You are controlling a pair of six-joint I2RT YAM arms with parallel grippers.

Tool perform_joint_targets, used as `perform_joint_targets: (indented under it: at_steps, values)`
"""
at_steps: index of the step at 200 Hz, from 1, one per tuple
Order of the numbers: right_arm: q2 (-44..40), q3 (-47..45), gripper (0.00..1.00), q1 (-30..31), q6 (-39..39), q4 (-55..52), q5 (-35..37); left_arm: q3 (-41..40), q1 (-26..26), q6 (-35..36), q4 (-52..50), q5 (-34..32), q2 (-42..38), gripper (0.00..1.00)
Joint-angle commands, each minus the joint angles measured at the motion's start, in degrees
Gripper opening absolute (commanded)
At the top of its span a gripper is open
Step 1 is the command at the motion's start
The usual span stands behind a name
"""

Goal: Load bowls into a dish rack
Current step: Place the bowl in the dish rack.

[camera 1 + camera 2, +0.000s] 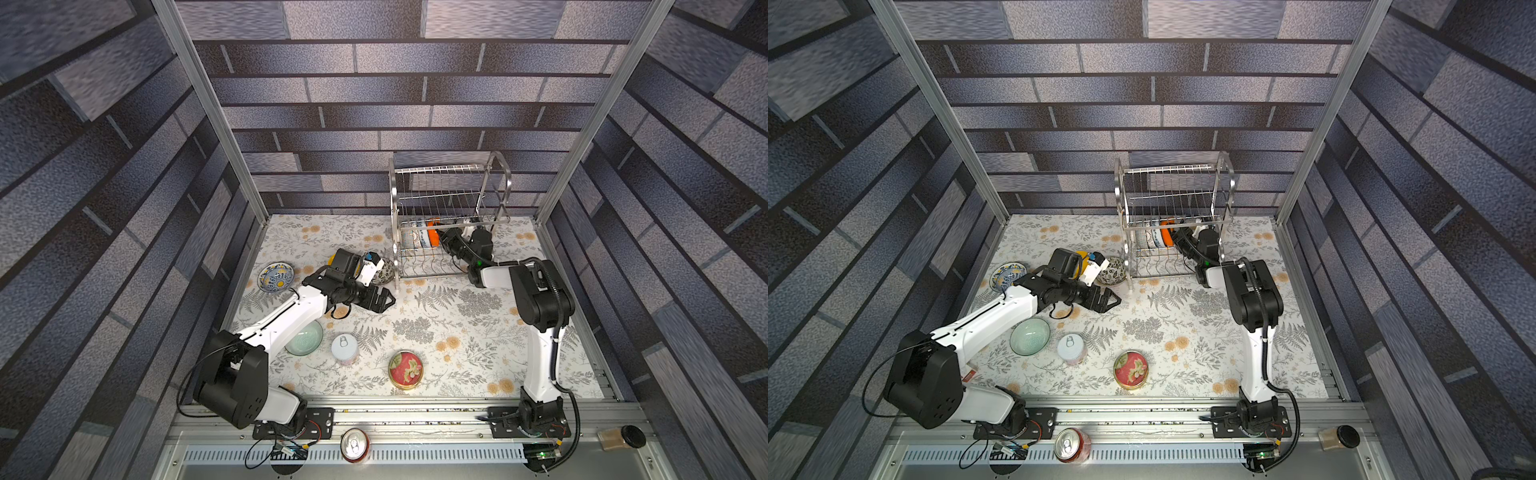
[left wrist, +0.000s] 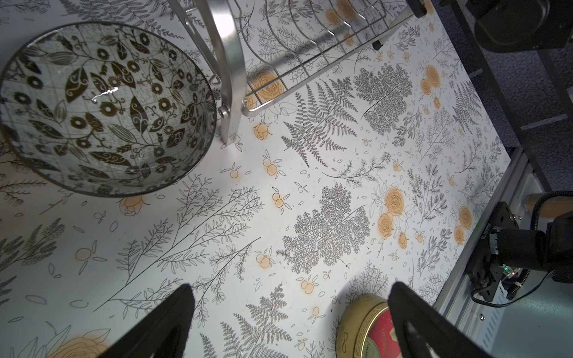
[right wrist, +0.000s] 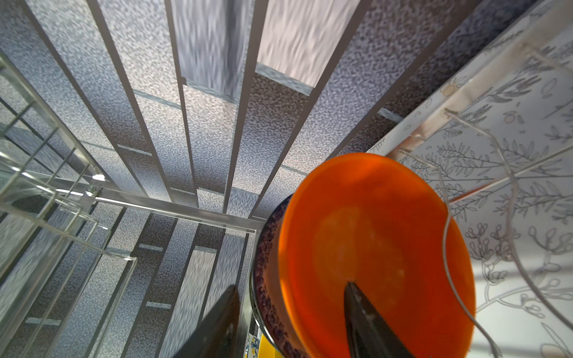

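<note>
Black fingertips (image 3: 366,319) of the right gripper (image 3: 291,286) stand parted astride the orange bowl (image 3: 372,232), one inside it, with no squeeze apparent: the release step, I judge. This bowl stands on edge against a blue-patterned white bowl (image 3: 263,279) in the dish rack (image 1: 494,166). Next it should back straight out, clear of the wires. The left gripper (image 2: 290,285) gapes empty near the dark floral bowl (image 2: 102,105). A pale green bowl (image 1: 305,338) and a blue-and-yellow floral bowl (image 1: 275,276) wait on the floral-print tabletop (image 1: 457,324), inside brick-pattern walls (image 1: 415,83).
</note>
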Motion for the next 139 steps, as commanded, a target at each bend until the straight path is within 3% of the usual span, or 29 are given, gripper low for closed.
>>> perform_joint_targets:
  at_steps: [1,139]
  values:
    - [-3.31,-1.68,0.6,-0.13,-2.25,-0.4,-0.27,1.72,-0.28,0.74,-1.31,-0.69,-2.01,1.0]
    - [-14.29,-10.19,0.8,0.04,-12.75,-12.86,0.76,1.72,1.79,-2.21,-1.75,-13.98,-4.56,1.0]
